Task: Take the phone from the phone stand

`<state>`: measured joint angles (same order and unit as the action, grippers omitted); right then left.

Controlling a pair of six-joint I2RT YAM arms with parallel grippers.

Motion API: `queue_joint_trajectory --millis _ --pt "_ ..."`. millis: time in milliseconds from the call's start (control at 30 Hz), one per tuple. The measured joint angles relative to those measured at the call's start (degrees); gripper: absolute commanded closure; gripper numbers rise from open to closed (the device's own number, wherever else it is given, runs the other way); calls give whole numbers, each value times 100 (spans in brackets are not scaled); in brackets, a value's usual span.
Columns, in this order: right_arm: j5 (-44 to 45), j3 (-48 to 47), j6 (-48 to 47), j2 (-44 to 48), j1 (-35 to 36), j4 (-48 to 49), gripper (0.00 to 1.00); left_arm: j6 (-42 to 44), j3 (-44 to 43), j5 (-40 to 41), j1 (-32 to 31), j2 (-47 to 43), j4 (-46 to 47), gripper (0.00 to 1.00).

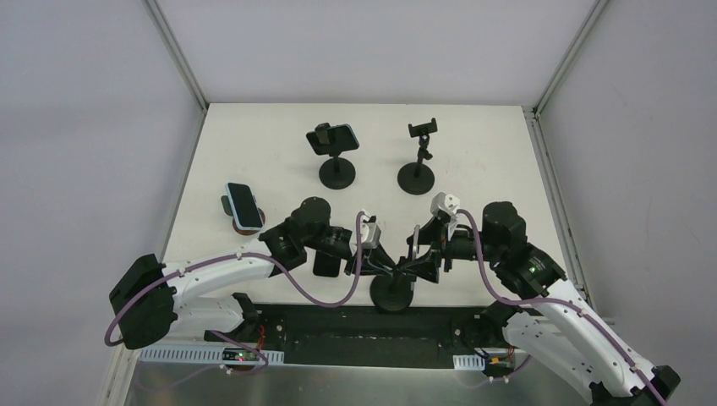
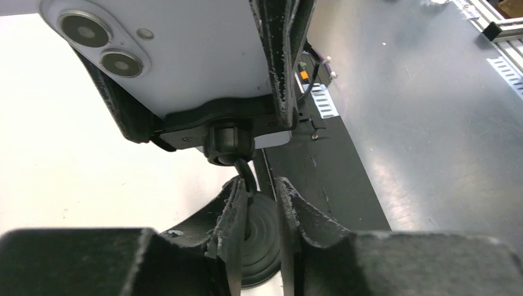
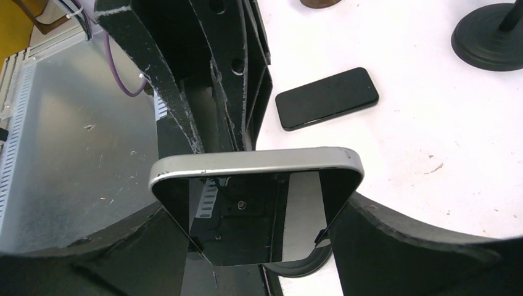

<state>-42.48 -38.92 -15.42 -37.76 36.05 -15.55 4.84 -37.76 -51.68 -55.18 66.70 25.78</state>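
A white phone [image 2: 185, 55] with two camera lenses sits in the clamp of a black phone stand [image 2: 228, 132] at the table's near edge. The stand's round base [image 1: 393, 292] rests on the table. My left gripper [image 2: 262, 191] is slightly open around the stand's thin stem just under the clamp. The right gripper [image 3: 256, 237] is shut on the phone [image 3: 256, 163], one finger on each long side, its dark screen facing that camera. In the top view both grippers meet over the base, the left gripper [image 1: 374, 258] beside the right gripper [image 1: 416, 254].
A black phone [image 3: 327, 97] lies flat on the table beside the left arm. At the back stand another stand holding a phone [image 1: 332, 138] and an empty stand [image 1: 420, 156]. A blue-edged phone [image 1: 243, 205] leans on a brown holder at the left. A dark metal shelf [image 2: 432, 123] borders the near edge.
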Motion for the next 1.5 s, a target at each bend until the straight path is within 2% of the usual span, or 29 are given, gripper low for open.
queue_joint_trajectory --millis 100,167,267,700,867,1067,1300,1500 --pt "181 111 92 83 111 184 100 -7 0 2 -17 -42 -63 48" --pt "280 146 155 85 168 291 100 -15 0 15 -39 -87 -105 26" --pt "446 214 216 92 232 448 100 -42 0 26 -103 -96 -105 20" --pt "761 293 345 138 337 632 100 -7 -319 278 -109 409 -151 22" --pt "772 295 391 127 350 654 100 74 -461 289 -111 608 -146 29" --pt "769 295 426 116 354 660 100 181 -551 291 -109 717 -175 32" --pt "750 295 435 114 358 664 100 385 -551 404 -109 717 -203 46" --pt "717 295 459 101 363 671 100 551 -573 535 -109 745 -205 53"
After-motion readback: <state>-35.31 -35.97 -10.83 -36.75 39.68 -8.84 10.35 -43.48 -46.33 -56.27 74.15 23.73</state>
